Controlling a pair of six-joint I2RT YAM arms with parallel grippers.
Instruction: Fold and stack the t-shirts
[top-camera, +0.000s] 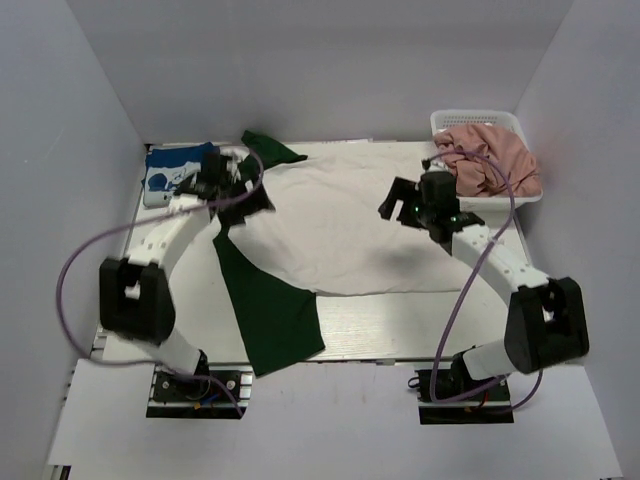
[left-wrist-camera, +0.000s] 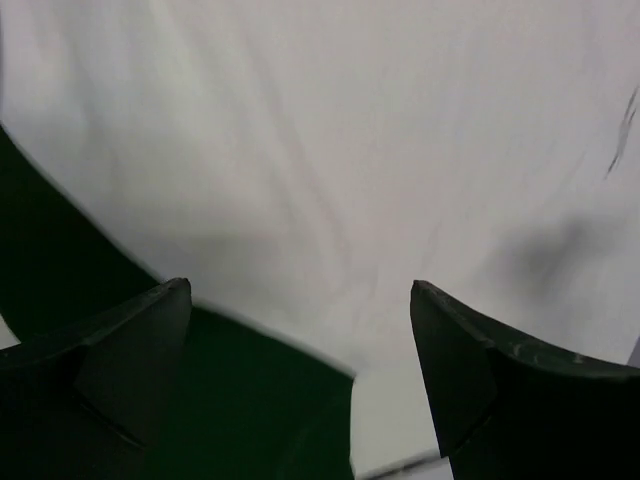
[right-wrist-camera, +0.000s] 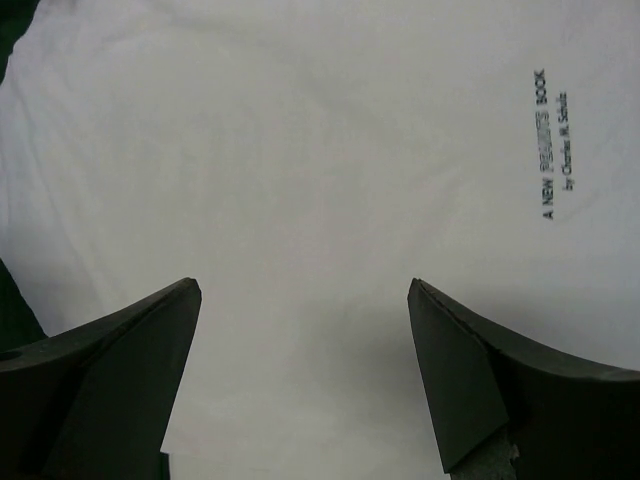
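White-walled bay, pale table (top-camera: 400, 330). Far left: blue shirt (top-camera: 168, 170) at table edge, close by left arm. Next, left claw (top-camera: 240, 195) spread wide, empty, above shoulder of white shirt (top-camera: 340, 225); green sleeve (top-camera: 268, 318) trails toward near edge. White shirt lies flat mid-table: soft, light, limp, likely wrinkles when dragged; best pinched at shoulder seams or hem corners. Then right claw (top-camera: 402, 205) spread, empty, over its right side. Far right: pink shirt (top-camera: 495, 165) bunched in basket (top-camera: 470, 120), out of way.

Spread t-shirt (top-camera: 345, 235) white, dark green sleeves (top-camera: 268, 318); basket t-shirt (top-camera: 495, 162) dusty pink; left t-shirt (top-camera: 172, 170) blue, white print.
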